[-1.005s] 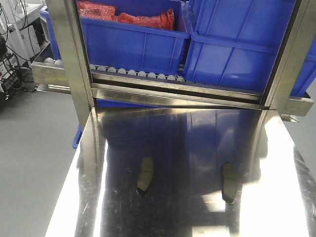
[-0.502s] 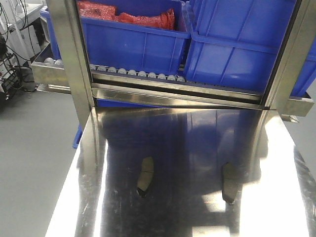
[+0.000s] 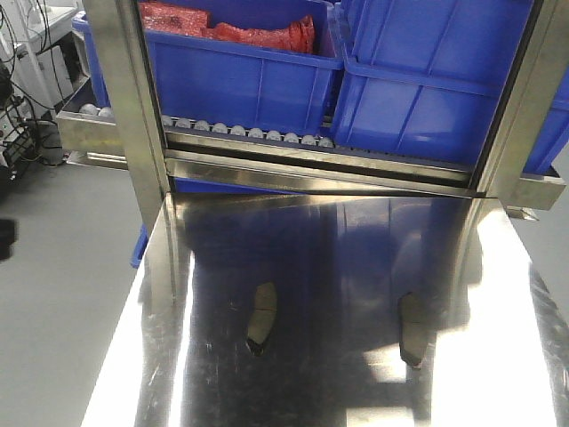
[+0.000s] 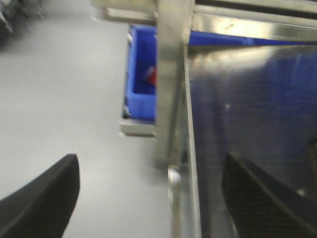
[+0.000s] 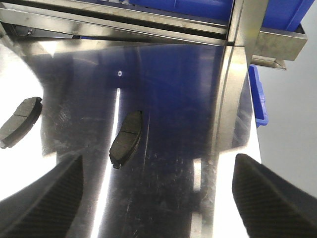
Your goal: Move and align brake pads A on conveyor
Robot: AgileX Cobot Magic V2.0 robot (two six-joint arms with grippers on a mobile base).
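Surface (image 3: 356, 258) of mirror-bright steel carries two brake pads A (image 3: 411, 331), well apart, in front of the blue bins (image 3: 427, 80); conveyor rollers show under the bins. The right claw (image 5: 158, 193) hangs wide open short of the right pad (image 5: 126, 139); the left claw (image 4: 148, 193), also wide, straddles the surface's left edge, away from the left pad (image 3: 261, 318). Best descend square across the pad's narrow width, since glare may hide its edges
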